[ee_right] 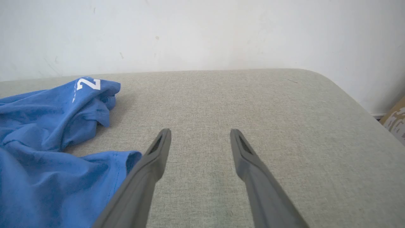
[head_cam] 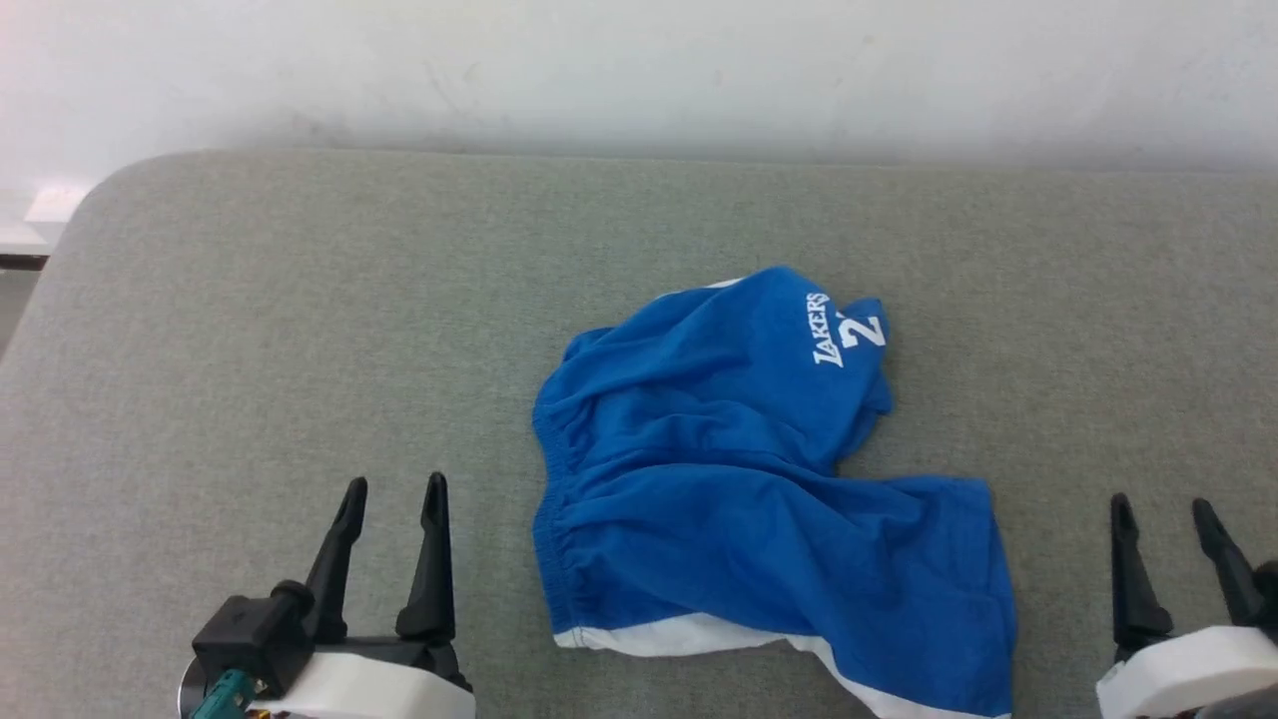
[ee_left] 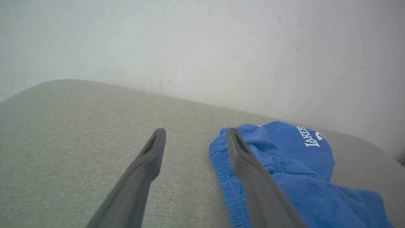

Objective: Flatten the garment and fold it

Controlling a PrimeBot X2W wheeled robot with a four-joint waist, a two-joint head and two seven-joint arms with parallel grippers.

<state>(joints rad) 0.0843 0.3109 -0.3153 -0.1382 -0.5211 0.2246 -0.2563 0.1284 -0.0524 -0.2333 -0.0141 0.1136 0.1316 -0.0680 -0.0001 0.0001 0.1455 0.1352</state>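
The bright blue shorts (head_cam: pixel 739 479) lie crumpled in the middle of the grey padded surface, gathered waistband toward the left, white stripe along the near edge, one leg bunched up at the back with white "LAKERS" lettering (head_cam: pixel 834 330). My left gripper (head_cam: pixel 394 489) hovers open at the lower left, apart from the waistband. My right gripper (head_cam: pixel 1163 509) stands open at the lower right, just beyond the leg hem. The left wrist view shows the shorts (ee_left: pixel 294 177) to the right of my open fingers (ee_left: pixel 193 133); the right wrist view has the shorts (ee_right: pixel 53 152) left of my open fingers (ee_right: pixel 200 133).
The grey fabric surface (head_cam: pixel 300 330) ends at a white wall (head_cam: pixel 639 70) behind, with rounded corners at the far left and far right. A brown patterned object (ee_right: pixel 395 122) sits past the right corner. Bare surface lies on both sides of the shorts.
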